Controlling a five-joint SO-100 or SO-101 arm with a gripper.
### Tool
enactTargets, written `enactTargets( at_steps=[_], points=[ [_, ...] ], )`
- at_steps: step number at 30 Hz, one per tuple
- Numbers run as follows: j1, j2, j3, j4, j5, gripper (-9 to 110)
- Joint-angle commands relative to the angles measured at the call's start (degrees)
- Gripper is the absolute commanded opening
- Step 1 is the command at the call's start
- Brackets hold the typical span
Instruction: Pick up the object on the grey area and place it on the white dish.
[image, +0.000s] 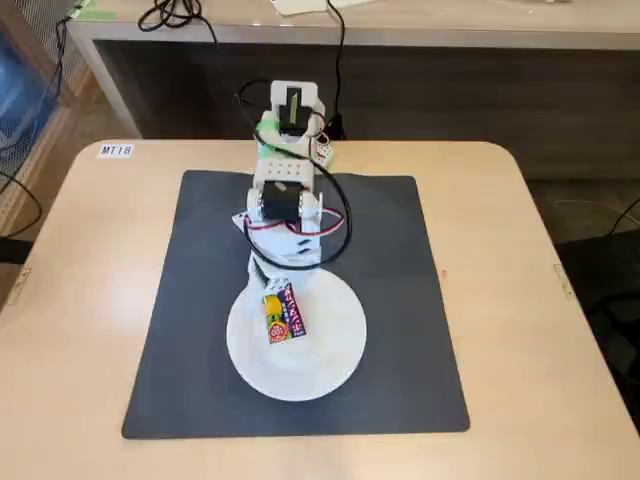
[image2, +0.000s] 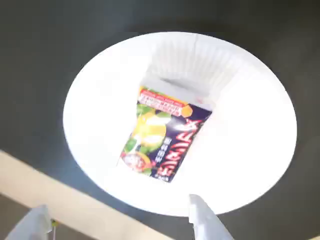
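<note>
Light wood table (image: 80, 300) fills the fixed view, with a counter edge and cables along the top of the frame and a small label at the table's upper left. Dark grey mat (image: 400, 300) covers the table's middle; the white dish (image: 335, 345) sits on it, lower centre of frame. White arm (image: 285, 200) reaches down from the upper centre toward the dish.

The box (image: 282, 315) lies flat on the dish, in its upper-left part in the fixed view, just below the arm's end. In the wrist view the same box (image2: 162, 135) sits near the middle of the plate (image2: 250, 150), tilted, yellow and dark print up, no finger touching it. Two white fingertips (image2: 202, 220) show at the bottom edge of the wrist view with a wide gap between them — gripper (image2: 117, 225) spread apart, holding nothing, above the box rather than on it.

Judgement: the placing looks done; only the retreat is left.

Risks from here:
- A fingertip passing low could catch the box's edge and drag it toward the rim — the box is light and flat, so it would probably slide easily on the smooth plate.
- Plate is loose on the mat; a bump from the arm could shift it.
- Closing the fingers before lifting could re-grab or flip the box.
- Cable loop beside the arm hangs near the plate's upper edge; could snag.
</note>
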Motion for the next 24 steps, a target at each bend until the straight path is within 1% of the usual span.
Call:
enactTargets(
  at_steps=[1,3,6,9,11,13,16,18,19,22,24],
  points=[
    [1.1,6.2,-6.9,-0.6,-10.8,18],
    [1.1,8.6,-7.4,-0.6,-17.2,0],
    [0.1,12.4,-7.4,-0.7,-32.1,0],
    [-1.8,16.3,-7.3,-0.4,-49.2,0],
    [-3.7,20.4,-5.7,-0.4,-58.4,0],
    [-5.7,25.5,-3.2,-0.3,-64.9,0],
    [-5.9,38.8,7.2,-0.5,-66.0,0],
    [-5.1,49.4,16.1,-2.2,-64.1,0],
    [-5.0,55.5,22.5,-5.1,-63.1,0],
    [-5.1,77.8,49.4,-19.4,-57.7,0],
    [-4.7,88.6,63.6,-24.3,-55.1,0]
  ],
)
